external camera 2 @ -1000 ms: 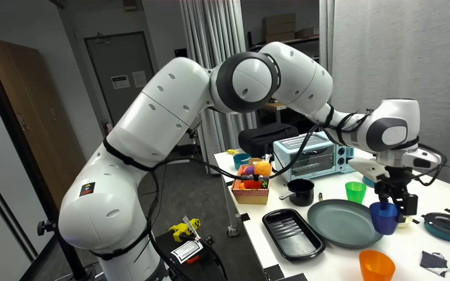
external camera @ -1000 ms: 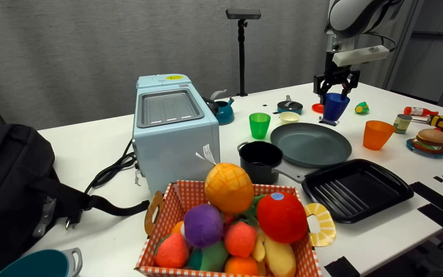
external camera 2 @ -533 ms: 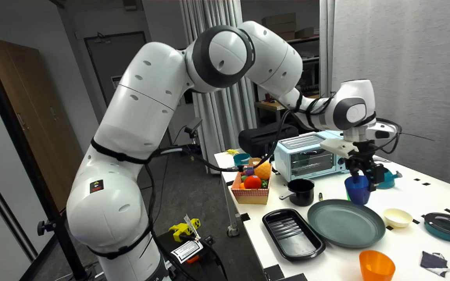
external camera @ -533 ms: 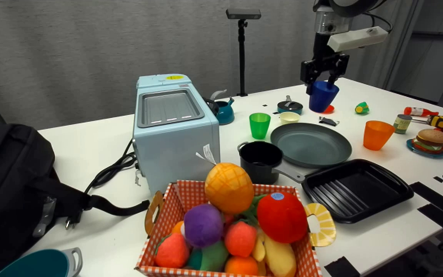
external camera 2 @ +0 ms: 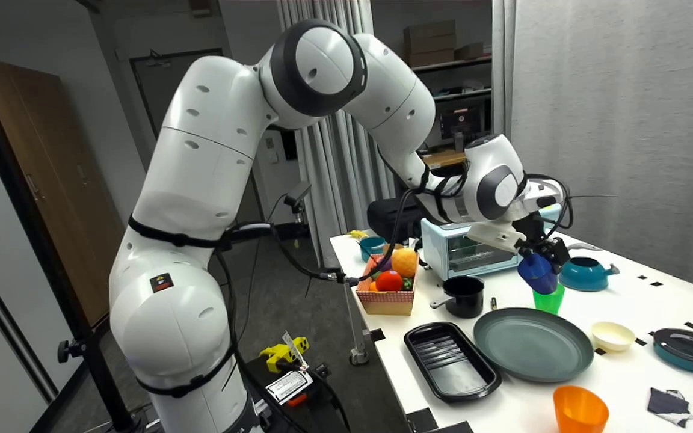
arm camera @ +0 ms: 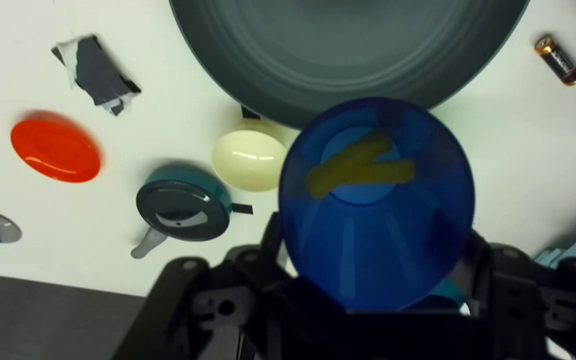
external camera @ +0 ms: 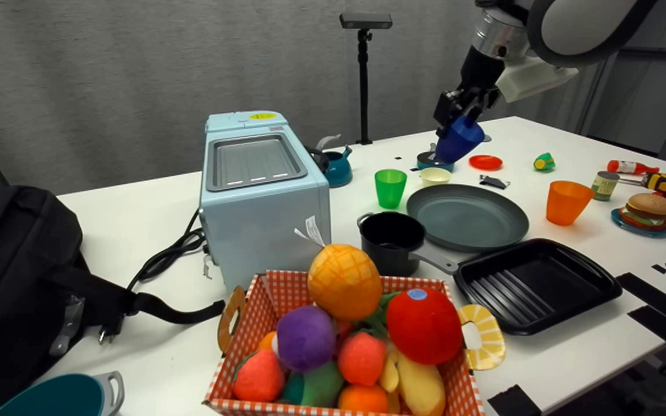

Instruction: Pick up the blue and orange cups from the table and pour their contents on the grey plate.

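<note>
My gripper [external camera: 458, 119] is shut on the dark blue cup [external camera: 459, 141] and holds it in the air, tilted, above the table [external camera: 593, 248]. In an exterior view the blue cup [external camera 2: 538, 274] hangs in front of the green cup's upper part. In the wrist view the gripper's fingers [arm camera: 375, 232] clasp the cup's sides, and the yellowish contents [arm camera: 350, 167] lie inside it near the bottom. The round grey plate [external camera: 466, 216] lies flat on the table; in the wrist view [arm camera: 358, 45] it is partly behind the cup. The orange cup [external camera: 567, 202] stands upright beside the plate; its contents are hidden.
A green cup [external camera: 390, 189], a cream bowl [external camera: 435, 177], a black pot [external camera: 392, 242] and a black ridged tray [external camera: 541, 283] surround the plate. A light-blue oven [external camera: 269, 225] and a fruit basket [external camera: 258, 323] stand nearby. A teal kettle [external camera 2: 587, 275] stands behind the held cup.
My gripper has carried the blue cup up and to the left in both exterior views, and has tilted it further. The orange cup and the plate have not moved.
</note>
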Controlling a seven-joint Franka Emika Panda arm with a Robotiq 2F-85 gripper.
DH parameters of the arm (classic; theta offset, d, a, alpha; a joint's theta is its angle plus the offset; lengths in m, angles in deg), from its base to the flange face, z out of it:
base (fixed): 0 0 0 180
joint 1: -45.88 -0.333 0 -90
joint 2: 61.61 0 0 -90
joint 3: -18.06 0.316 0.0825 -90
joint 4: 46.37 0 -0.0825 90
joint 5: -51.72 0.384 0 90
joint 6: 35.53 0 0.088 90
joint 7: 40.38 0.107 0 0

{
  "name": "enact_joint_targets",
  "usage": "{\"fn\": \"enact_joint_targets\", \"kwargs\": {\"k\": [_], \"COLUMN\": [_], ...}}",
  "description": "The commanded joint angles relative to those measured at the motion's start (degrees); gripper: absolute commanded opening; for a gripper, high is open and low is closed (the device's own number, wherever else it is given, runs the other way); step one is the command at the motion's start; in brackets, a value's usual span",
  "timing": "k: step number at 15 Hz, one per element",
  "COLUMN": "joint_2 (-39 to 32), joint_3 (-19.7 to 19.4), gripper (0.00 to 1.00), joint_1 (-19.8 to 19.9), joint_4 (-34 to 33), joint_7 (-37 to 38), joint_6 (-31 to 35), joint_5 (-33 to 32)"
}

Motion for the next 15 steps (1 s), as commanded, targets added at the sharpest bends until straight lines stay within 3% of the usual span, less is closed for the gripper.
{"fn": "enact_joint_targets", "kwargs": {"k": [1, 7, 12, 13, 15], "joint_2": [3.2, 4.5, 6.0, 8.1, 8.8], "joint_3": [-6.7, -14.2, -14.5, -5.1, -0.9], "gripper": [0.5, 0.5, 0.5, 0.5, 0.5], "joint_1": [-4.7, -9.8, -9.9, -2.4, 1.1], "joint_4": [8.2, 17.2, 23.0, 24.3, 25.5], "joint_7": [2.1, 1.2, 0.7, -7.5, -8.3], "joint_6": [15.7, 37.7, 52.6, 54.8, 59.7], "joint_5": [-2.4, 0.0, 0.6, 6.1, 6.4]}}
